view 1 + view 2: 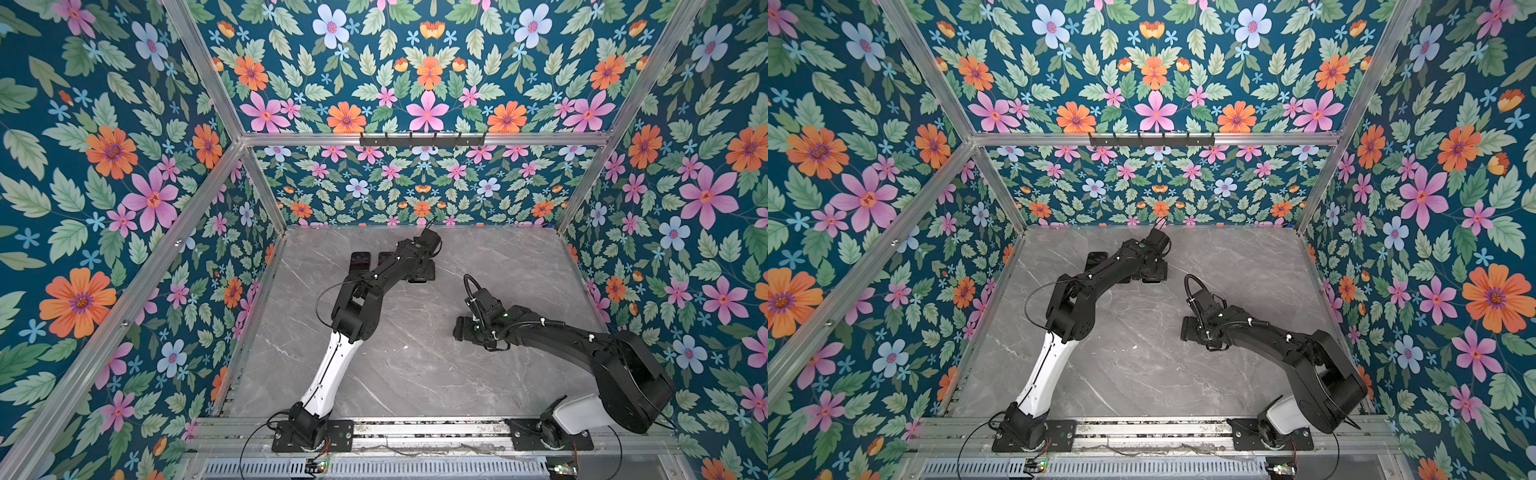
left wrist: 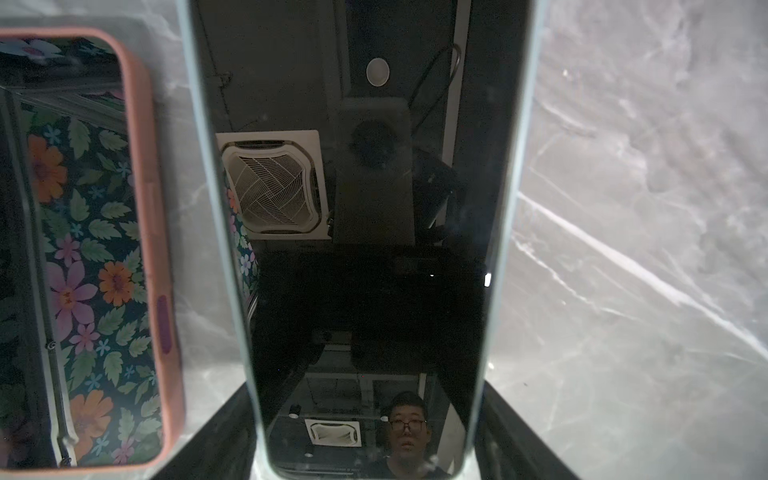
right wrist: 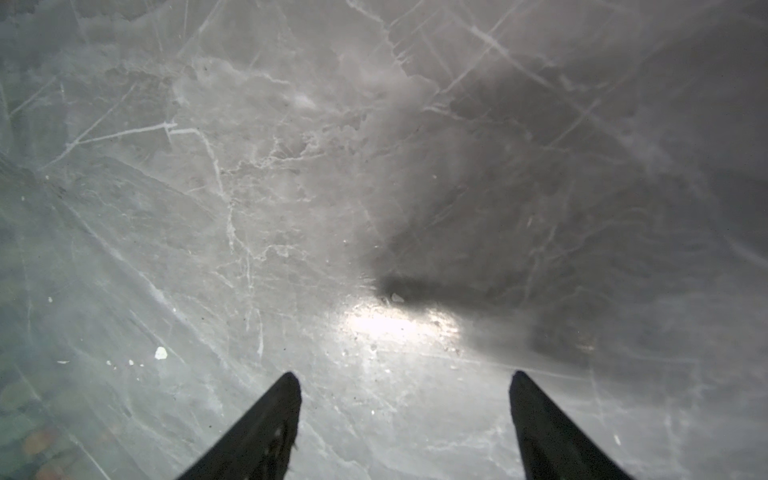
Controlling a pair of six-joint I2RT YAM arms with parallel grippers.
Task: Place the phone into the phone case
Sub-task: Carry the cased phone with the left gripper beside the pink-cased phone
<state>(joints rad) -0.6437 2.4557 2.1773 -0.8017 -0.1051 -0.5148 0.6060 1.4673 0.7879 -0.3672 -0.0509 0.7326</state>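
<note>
Your left tool (image 2: 368, 390) is down at the phone (image 2: 361, 208), which faces screen-up near the counter's (image 1: 415, 374) far edge, about midway between its left and right edges. The dark fingers (image 2: 511, 436) stand wide, one against each long side of the phone's end, but I cannot tell whether they clamp it or only straddle it. Just beside the phone, not touching it, lies a pink case (image 2: 150, 208) that seems to have a glossy screen in it, so I judge it is not your target. A pale see-through rim (image 2: 215, 166) runs round the phone. It may be the phone case fitted on it or the phone's own frame; the pictures do not settle which. I take the step in hand to be gripping or seating the phone. Next, make sure of a firm hold across its width, keep it level, and press the corners home evenly. Your right tool (image 3: 403, 374) is released and empty, low over bare counter nearer the middle; you could bring it across to steady the case.
</note>
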